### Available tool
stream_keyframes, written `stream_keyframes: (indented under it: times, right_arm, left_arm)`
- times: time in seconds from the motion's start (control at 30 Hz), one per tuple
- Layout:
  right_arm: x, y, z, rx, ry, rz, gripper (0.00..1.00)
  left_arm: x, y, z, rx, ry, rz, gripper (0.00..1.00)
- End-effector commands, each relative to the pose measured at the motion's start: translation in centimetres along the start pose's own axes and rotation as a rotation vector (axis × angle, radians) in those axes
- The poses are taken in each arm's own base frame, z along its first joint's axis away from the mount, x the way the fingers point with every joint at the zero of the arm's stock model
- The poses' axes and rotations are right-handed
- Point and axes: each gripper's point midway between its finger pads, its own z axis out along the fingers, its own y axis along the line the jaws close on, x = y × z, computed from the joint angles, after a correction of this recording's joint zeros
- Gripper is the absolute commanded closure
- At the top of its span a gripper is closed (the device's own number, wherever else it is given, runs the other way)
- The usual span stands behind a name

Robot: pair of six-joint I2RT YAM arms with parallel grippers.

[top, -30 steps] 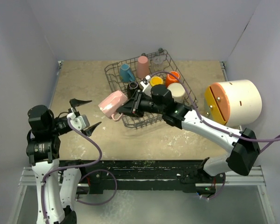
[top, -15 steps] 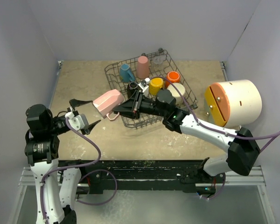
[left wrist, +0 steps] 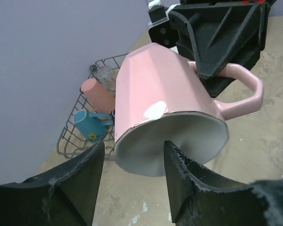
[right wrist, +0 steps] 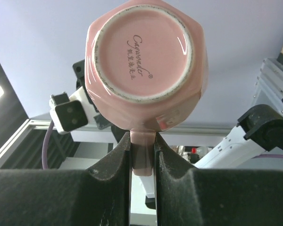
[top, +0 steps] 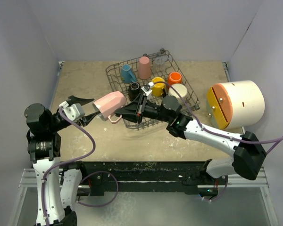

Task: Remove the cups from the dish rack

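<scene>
My right gripper [top: 120, 113] [right wrist: 142, 136] is shut on the handle of the pale pink mug [top: 111, 102] [right wrist: 144, 56] and holds it in the air left of the dish rack [top: 194, 96], mouth toward the left arm. My left gripper [top: 89, 109] [left wrist: 134, 146] is open at the mug's [left wrist: 165, 94] rim, one finger in front of the opening, the other beside the outer wall. In the rack stand a blue mug [top: 128, 73] [left wrist: 89, 127], pink tumbler [top: 144, 67], clear glass [top: 159, 59], black [top: 134, 88], yellow [top: 157, 85], orange [top: 174, 77] and cream [top: 178, 90] cups.
A big white cylinder with an orange-yellow end [top: 236, 103] lies at the right of the table. Pale walls close in the left, back and right sides. The rack [left wrist: 68, 141] sits at the back middle.
My right arm has raised the pink mug a little, just left of the rack. My left gripper has moved toward it and its open fingers now straddle the rim.
</scene>
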Motion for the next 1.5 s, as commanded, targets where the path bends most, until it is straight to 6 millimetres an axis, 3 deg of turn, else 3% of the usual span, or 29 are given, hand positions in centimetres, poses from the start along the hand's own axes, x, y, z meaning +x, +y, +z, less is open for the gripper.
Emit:
stream_keyframes:
  times: [0.0, 0.1, 0.17, 0.37, 0.43, 0.47, 0.53, 0.63, 0.8, 1.0, 1.23, 1.37, 1.47]
  right_arm:
    - [1.8, 8.2, -0.2, -0.283, 0.039, -0.055, 1.0]
    - [2.1, 7.9, 0.3, -0.291, 0.045, -0.045, 1.0]
    - [2.6, 9.2, 0.7, -0.317, 0.06, -0.054, 1.0]
    - [2.7, 9.4, 1.5, -0.347, 0.059, -0.054, 1.0]
    - [2.4, 9.0, 1.7, -0.333, 0.042, -0.067, 1.0]
    - [2.3, 8.4, 1.9, -0.306, 0.035, -0.069, 0.94]
    - [2.2, 6.8, 2.0, -0.23, 0.032, -0.088, 0.73]
    - [-0.8, 3.6, 1.5, -0.035, -0.093, -0.174, 0.41]
    - [-7.3, 0.2, -2.6, 0.277, -0.309, -0.363, 0.21]
    - [-13.1, -1.5, -9.4, 0.605, -0.477, -0.588, 0.15]
    - [-15.5, -1.8, -14.8, 0.862, -0.547, -0.722, 0.11]
    - [-15.9, -2.2, -16.8, 0.93, -0.583, -0.734, 0.1]
    - [-16.6, -3.5, -18.6, 1.044, -0.597, -0.717, 0.1]
  left_arm:
    - [0.3, 1.4, 0.5, -0.036, -0.019, -0.052, 0.46]
    - [1.3, 2.1, 0.6, -0.064, 0.009, -0.097, 0.53]
    - [1.5, 2.5, 0.7, -0.076, 0.016, -0.119, 0.6]
    - [1.9, 2.7, 1.1, -0.069, 0.026, -0.238, 0.95]
    - [2.3, 2.8, 1.1, -0.081, 0.038, -0.26, 1.0]
    - [2.5, 3.0, 1.1, -0.098, 0.046, -0.266, 1.0]
    - [3.1, 3.7, 0.9, -0.139, 0.068, -0.277, 1.0]
    - [4.7, 5.8, 0.5, -0.237, 0.144, -0.287, 1.0]
    - [9.9, 10.4, -1.0, -0.42, 0.404, -0.37, 1.0]
    - [16.9, 14.6, -2.2, -0.507, 0.72, -0.496, 1.0]
    - [23.6, 19.2, -2.1, -0.571, 0.914, -0.516, 1.0]
    - [26.9, 20.3, -0.5, -0.525, 0.988, -0.558, 1.0]
    - [29.8, 20.9, 0.6, -0.506, 1.058, -0.569, 1.0]
